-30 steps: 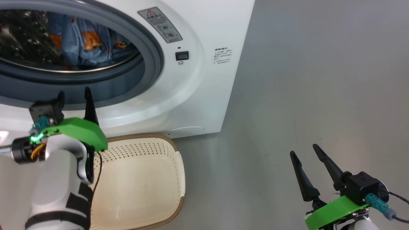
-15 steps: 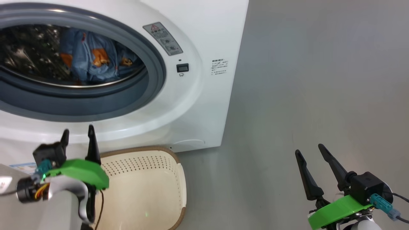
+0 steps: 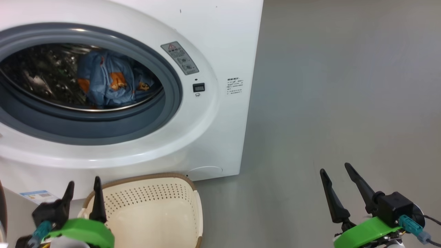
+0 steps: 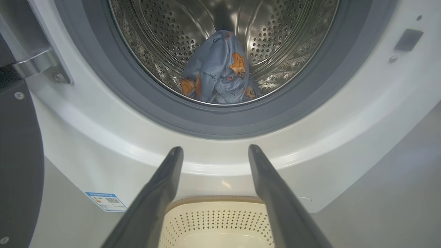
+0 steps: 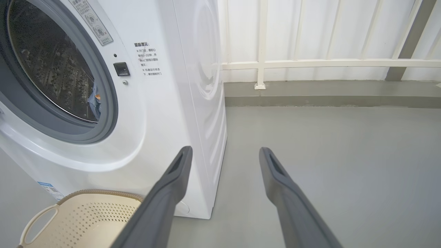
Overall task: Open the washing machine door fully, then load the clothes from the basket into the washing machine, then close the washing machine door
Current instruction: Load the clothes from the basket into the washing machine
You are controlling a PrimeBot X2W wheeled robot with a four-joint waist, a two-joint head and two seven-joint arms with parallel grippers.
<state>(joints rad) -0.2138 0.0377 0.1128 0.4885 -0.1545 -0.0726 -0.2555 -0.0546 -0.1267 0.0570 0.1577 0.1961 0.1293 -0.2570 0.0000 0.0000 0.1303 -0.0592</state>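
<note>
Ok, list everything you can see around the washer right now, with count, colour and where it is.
White front-loading washing machine: one, white, ahead left.
Grey rubber gasket: one, grey, around its opening.
Perforated steel drum: one, silver, inside.
Light blue bear-print clothes: one bundle, blue-orange, in drum.
Cream perforated plastic basket: one, cream, brown rim, floor before machine.
Black-rimmed round door: one, black, open, at left.
Left hand: one, dark, open, by basket.
Right hand: one, dark, open, over grey floor.
</note>
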